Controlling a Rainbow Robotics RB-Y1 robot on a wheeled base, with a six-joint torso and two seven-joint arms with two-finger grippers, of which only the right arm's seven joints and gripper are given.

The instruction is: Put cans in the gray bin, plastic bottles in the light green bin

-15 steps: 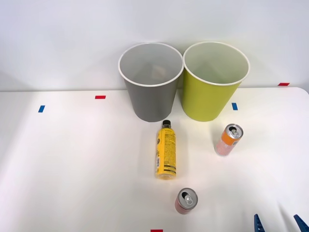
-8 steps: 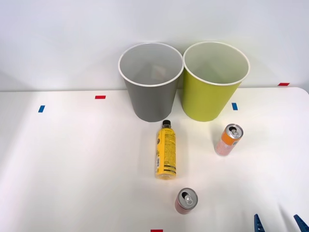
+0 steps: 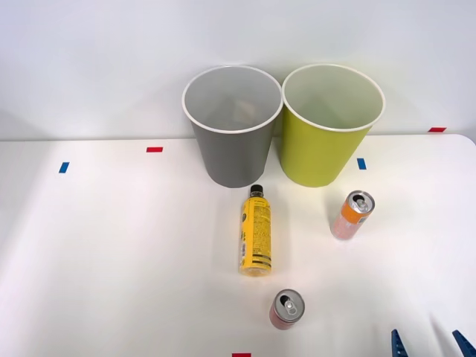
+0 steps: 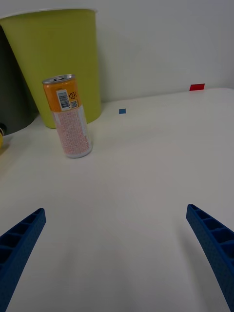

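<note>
Here the right gripper (image 4: pixel 117 258) hovers low, jaws wide and empty; the orange-and-pink can (image 4: pixel 67 116) stands upright ahead, off toward the light green bin (image 4: pixel 58 53).

Red (image 3: pixel 154 149) and blue tape marks (image 3: pixel 64 167) dot the white table (image 3: pixel 111 253).

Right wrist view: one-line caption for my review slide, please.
Open right tool faces an upright orange-and-pink can standing on the white table before the light green bin.
</note>
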